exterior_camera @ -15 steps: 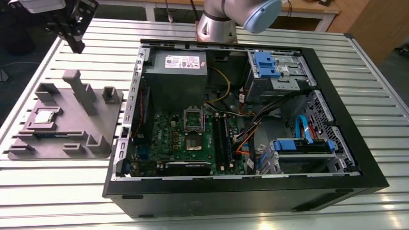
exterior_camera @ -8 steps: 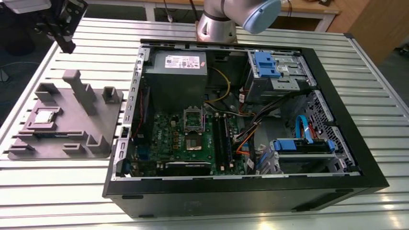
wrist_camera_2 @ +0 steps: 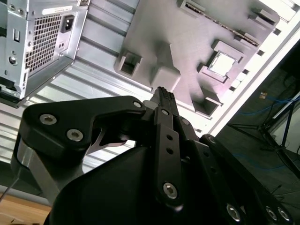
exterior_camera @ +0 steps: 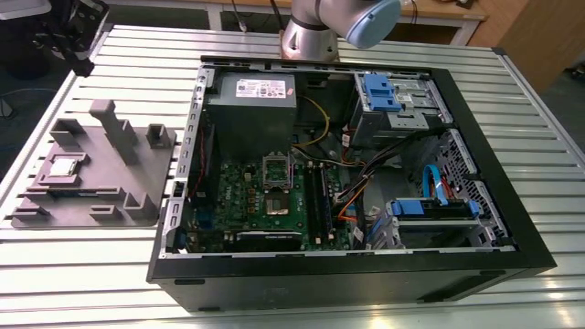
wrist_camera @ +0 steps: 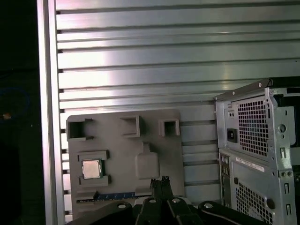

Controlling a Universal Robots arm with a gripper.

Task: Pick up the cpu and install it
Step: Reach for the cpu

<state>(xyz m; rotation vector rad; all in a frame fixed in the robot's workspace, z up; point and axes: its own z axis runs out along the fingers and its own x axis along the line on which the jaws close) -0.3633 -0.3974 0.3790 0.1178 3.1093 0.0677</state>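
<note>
The cpu (exterior_camera: 62, 166) is a small pale silvery square lying flat in a recess of the grey fixture plate (exterior_camera: 101, 199), at the exterior view's left beside the computer case. It also shows in both wrist views, cpu (wrist_camera_2: 221, 64) and cpu (wrist_camera: 91, 168). My gripper (exterior_camera: 82, 66) hangs high above the far left corner of the table, well away from the cpu. In both wrist views the gripper (wrist_camera_2: 163, 92) (wrist_camera: 160, 181) has its fingers together with nothing between them. The dark square socket (exterior_camera: 277, 203) sits on the green board inside the case, its metal frame (exterior_camera: 277, 166) raised.
The open black case (exterior_camera: 347, 274) holds a grey power-supply box (exterior_camera: 251, 110), blue-handled drive bays (exterior_camera: 434, 209) and loose cables (exterior_camera: 366, 171). The fixture plate carries several upright posts (exterior_camera: 114, 130). The slatted metal table (exterior_camera: 92, 274) ends close to the plate's left side.
</note>
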